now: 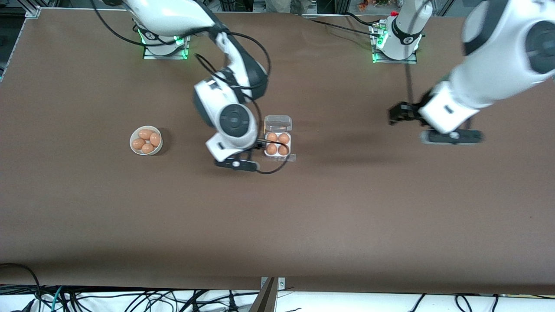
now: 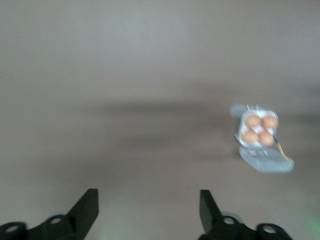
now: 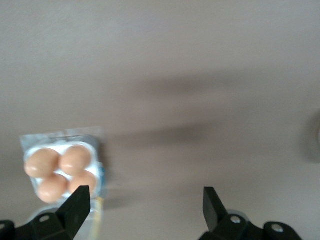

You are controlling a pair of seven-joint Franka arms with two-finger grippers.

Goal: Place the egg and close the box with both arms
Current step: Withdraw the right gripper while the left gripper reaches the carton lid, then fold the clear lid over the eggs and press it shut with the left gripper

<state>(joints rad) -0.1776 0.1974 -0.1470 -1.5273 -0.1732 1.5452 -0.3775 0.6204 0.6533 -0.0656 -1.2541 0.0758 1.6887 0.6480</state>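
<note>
This is a robotics lab or test cell, not a home or kitchen. Two white industrial arms are bolted to metal base plates (image 1: 166, 51) lit by green status lights at the edge of a wide brown counter (image 1: 277, 216), bare except for a clear egg carton (image 1: 277, 141) and a small white bowl of eggs (image 1: 146, 140). Aluminium framing (image 1: 32, 11) borders the counter's corner, black cables (image 1: 130, 299) lie tangled along the white floor strip nearest the front camera, and more cables trail from the arms.
</note>
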